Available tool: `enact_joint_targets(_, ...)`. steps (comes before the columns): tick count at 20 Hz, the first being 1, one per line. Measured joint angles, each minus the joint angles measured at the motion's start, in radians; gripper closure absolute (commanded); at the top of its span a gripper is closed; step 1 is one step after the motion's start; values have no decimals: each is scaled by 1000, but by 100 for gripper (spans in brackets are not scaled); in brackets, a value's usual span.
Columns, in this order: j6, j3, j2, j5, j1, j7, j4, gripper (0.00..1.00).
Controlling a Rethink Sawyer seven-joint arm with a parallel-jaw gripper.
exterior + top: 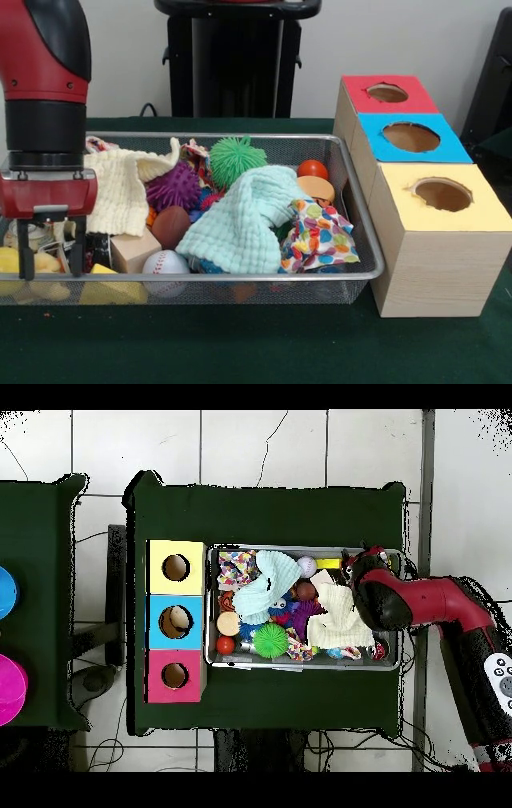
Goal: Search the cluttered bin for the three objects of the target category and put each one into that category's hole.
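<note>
Lengthwise across the front view, bin (362,276), tool (50,250) fingers spread inside.

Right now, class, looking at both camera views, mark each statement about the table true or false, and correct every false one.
1. The gripper hangs over the end of the bin farthest from the wooden box. True.
2. The hole in the red top has a toy sticking out of it. False: nothing shows in it.
3. The yellow-topped box section is the one nearest the front camera. True.
4. The mint green cloth lies on the table outside the bin. False: it lies inside, draped over other items.
5. A baseball sits against the bin's near wall. True.
6. The green spiky ball rests on the blue top. False: it is in the bin.
</note>
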State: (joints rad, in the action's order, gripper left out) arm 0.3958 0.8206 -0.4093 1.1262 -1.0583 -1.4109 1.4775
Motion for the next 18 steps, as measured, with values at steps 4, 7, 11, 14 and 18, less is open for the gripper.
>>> enact_joint_targets(4,0,-25,-13,0,26,0,-6,0)
enact_joint_targets(7,0,-47,-25,0,48,0,-11,0)
enact_joint_targets(11,-1,-67,-34,0,67,0,-15,0)
enact_joint_targets(14,-1,-83,-41,-1,82,0,-20,0)
enact_joint_targets(18,0,-106,-51,0,102,0,-22,0)
